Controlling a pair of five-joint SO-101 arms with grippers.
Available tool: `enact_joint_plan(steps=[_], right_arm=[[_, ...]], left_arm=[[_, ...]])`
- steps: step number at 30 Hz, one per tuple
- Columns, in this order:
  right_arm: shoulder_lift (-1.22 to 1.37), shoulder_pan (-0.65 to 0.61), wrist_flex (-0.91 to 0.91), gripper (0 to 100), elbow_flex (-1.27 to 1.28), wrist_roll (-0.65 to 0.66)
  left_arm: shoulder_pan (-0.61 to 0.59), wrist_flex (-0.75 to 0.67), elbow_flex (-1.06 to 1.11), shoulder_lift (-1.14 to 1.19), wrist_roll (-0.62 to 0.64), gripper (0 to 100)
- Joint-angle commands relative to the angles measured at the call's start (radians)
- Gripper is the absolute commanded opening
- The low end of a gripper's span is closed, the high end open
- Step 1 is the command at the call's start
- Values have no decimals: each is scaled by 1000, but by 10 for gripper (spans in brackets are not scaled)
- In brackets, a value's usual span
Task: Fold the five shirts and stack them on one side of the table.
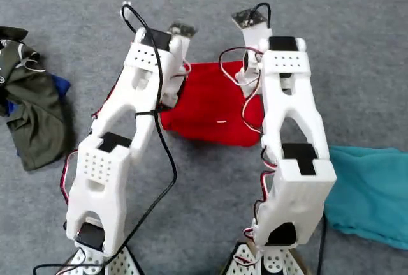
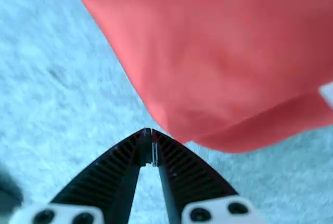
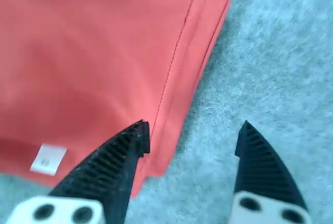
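Observation:
A red shirt (image 1: 210, 103) lies folded on the grey table, between my two arms. My left arm (image 1: 150, 64) hangs over its left edge. My left gripper (image 2: 149, 147) is shut, tips together over bare table, just short of the red shirt's rounded edge (image 2: 218, 52). My right arm (image 1: 287, 90) stands at the shirt's right edge. My right gripper (image 3: 193, 130) is open: one finger (image 3: 125, 146) lies over the stitched hem of the red shirt (image 3: 88, 52), the other (image 3: 255, 151) over the table. A white tag (image 3: 48, 159) shows on the shirt.
A crumpled pile of dark olive and blue shirts (image 1: 32, 109) sits at the table's left edge. A teal shirt (image 1: 370, 192) lies at the front right. Grey table surface (image 1: 197, 192) runs between the arms' bases.

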Motion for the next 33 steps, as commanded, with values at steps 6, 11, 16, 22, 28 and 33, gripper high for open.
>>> enact_joint_plan(steps=[6,11,16,22,28,33], right_arm=[[128,-22,-98,288,2,-144],[182,-87,-98,288,-19,-189],[189,-97,-95,278,-35,-195],[191,-97,-95,67,-35,-196],[220,-93,-51,5,-59,-196],[254,-73,51,5,-194,-222]], left_arm=[[9,-101,150,-73,-2,22],[-12,-101,138,-73,-2,22],[-61,-103,138,-73,-2,22],[-74,-100,138,-74,-6,22],[-72,-100,138,-76,-6,22],[-74,-97,133,-82,-8,22]])
